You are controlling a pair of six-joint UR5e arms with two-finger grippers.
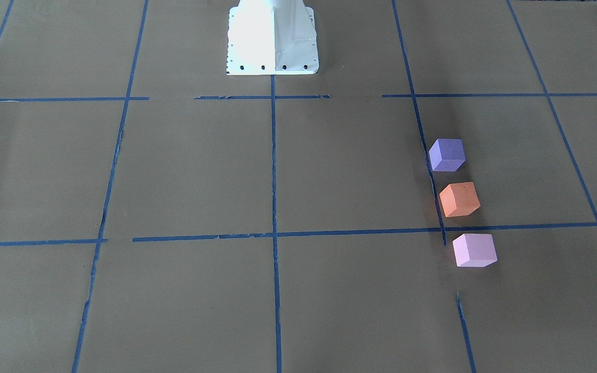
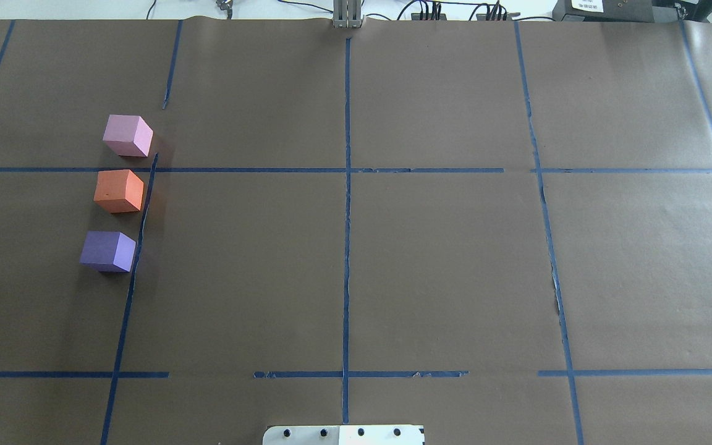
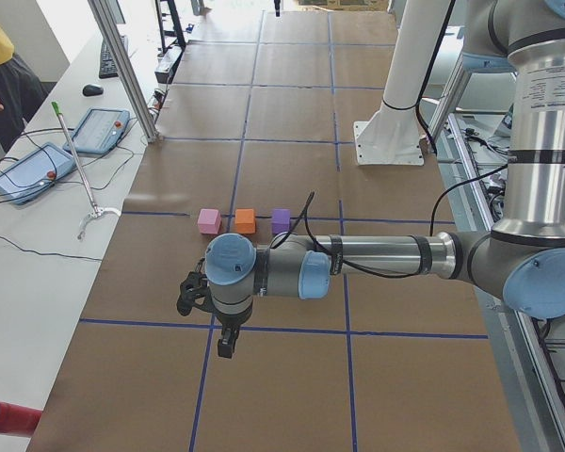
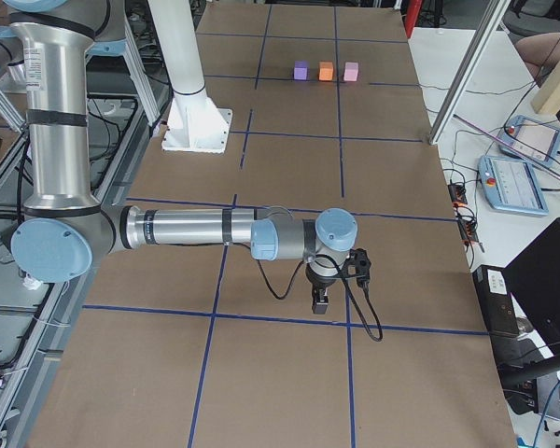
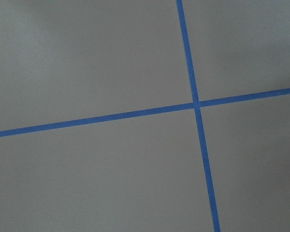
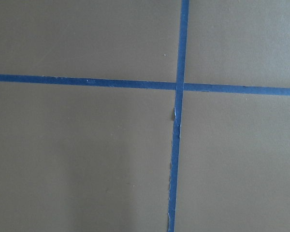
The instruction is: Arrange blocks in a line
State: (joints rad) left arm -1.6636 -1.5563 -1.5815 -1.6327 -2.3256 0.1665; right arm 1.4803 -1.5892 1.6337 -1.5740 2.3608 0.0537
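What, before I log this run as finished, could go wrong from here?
The purple block, orange block and pink block sit in a row with small gaps, so nudging one may knock its neighbour. The left gripper hangs on that row's side; a low sweep could scatter them.

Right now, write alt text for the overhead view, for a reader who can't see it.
A purple block, an orange block and a pink block stand apart in a near-straight line on the table's left side, purple nearest the robot, pink farthest. They sit just left of a blue tape line on brown paper gridded with tape.
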